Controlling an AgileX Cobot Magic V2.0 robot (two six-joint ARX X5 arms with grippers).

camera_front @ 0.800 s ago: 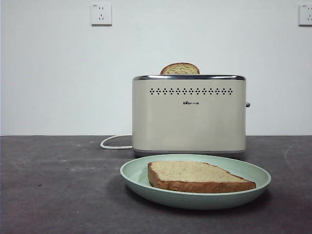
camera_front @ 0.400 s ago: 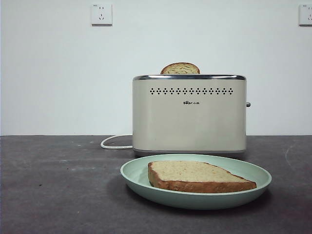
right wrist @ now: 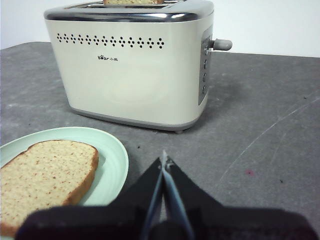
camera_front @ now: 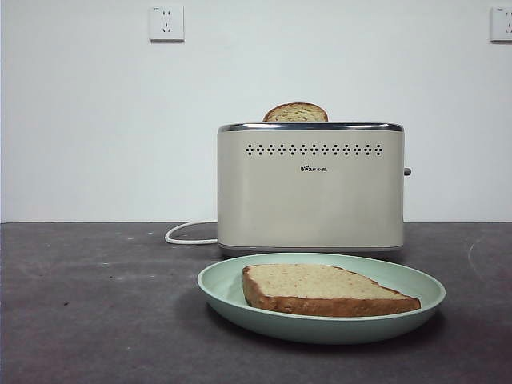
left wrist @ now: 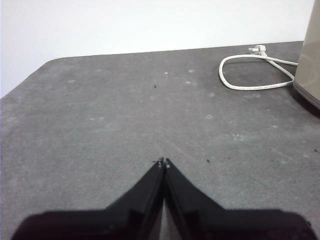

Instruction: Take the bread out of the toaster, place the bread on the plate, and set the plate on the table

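The bread (camera_front: 324, 289) lies flat on the mint-green plate (camera_front: 218, 286), which rests on the table (camera_front: 88, 312) in front of the cream toaster (camera_front: 310, 192). In the right wrist view the bread (right wrist: 42, 175) and plate (right wrist: 112, 155) are in front of the toaster (right wrist: 132, 70). My right gripper (right wrist: 164, 162) is shut and empty, low over the table, beside the plate. My left gripper (left wrist: 162, 162) is shut and empty over bare table, away from the toaster's edge (left wrist: 309, 70). Neither gripper shows in the front view.
A second, smaller slice (camera_front: 295, 113) sticks up from the toaster's slot. The toaster's white cord (camera_front: 189, 234) loops on the table to the left of it and shows in the left wrist view (left wrist: 252, 75). The side lever (right wrist: 221, 44) juts out. Wall sockets (camera_front: 166, 23) sit high on the white wall.
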